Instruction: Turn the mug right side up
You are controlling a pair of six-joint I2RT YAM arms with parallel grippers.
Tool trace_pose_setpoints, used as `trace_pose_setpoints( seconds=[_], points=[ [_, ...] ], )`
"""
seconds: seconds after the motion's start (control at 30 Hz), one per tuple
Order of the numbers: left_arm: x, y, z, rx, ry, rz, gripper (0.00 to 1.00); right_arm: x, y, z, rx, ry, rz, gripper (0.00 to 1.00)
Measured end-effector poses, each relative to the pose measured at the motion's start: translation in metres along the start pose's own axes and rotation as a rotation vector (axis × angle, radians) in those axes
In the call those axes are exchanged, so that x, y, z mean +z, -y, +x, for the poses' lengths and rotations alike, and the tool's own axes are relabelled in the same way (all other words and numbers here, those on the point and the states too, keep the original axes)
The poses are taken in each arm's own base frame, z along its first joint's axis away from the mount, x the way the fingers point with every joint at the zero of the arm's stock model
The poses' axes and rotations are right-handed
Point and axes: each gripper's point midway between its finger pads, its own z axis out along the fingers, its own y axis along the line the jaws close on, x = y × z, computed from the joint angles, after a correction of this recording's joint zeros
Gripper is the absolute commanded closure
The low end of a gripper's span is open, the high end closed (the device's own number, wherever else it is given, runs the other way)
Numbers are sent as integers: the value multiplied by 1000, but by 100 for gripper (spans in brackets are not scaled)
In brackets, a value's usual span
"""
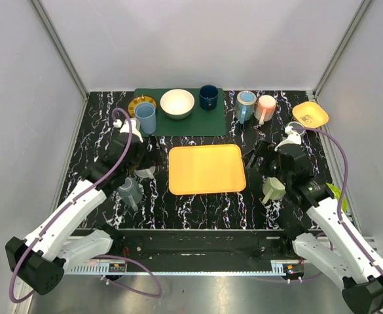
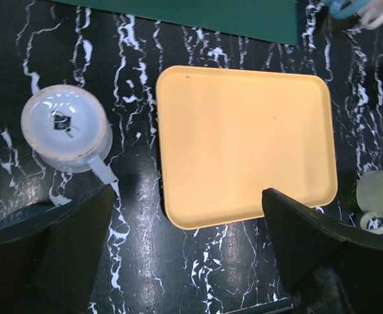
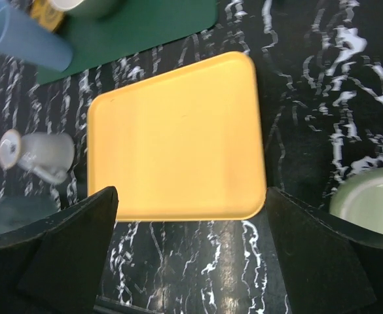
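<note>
One small dark stamp sits in the middle of the pale underside of the grey ceramic mug, too small for me to read. That mug stands bottom up on the black, white-veined surface. Its handle points toward my left pincer, and the nearer finger is just beside the mug but apart from it. My left pincer is spread wide with nothing in it, and the flat orange plastic tray shows between its fingers in the wrist view. My right pincer is likewise wide apart and holds nothing, with a pale green mug just beside its right finger. At the back lies a dark green mat carrying a cream bowl and a dark blue cup, with a light blue tumbler at its left edge. Plain pale grey walls close in the surface on three sides.
</note>
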Motion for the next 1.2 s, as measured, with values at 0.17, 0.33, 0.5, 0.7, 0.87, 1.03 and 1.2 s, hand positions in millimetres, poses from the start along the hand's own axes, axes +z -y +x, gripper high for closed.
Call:
trace_pose_setpoints(
  seconds=[0.17,0.33,0.5,0.7,0.87,1.03,1.2],
  points=[
    [-2,23,13,73,-20,177,1,-2,20,-7,22,49,111,0],
    [3,72,49,258,-132,327,1,-32,18,-42,27,148,151,0],
    [10,146,108,512,-252,438,6,-64,1,-90,44,249,166,0],
    [21,190,152,648,-316,507,17,-75,5,-85,64,215,192,0],
    [28,230,171,730,-290,588,18,-85,11,-75,90,189,203,0],
    [39,270,191,772,-247,667,21,-102,12,-74,139,219,180,0],
    [65,286,204,777,-195,691,21,-127,13,-82,210,304,140,0]
  ],
)
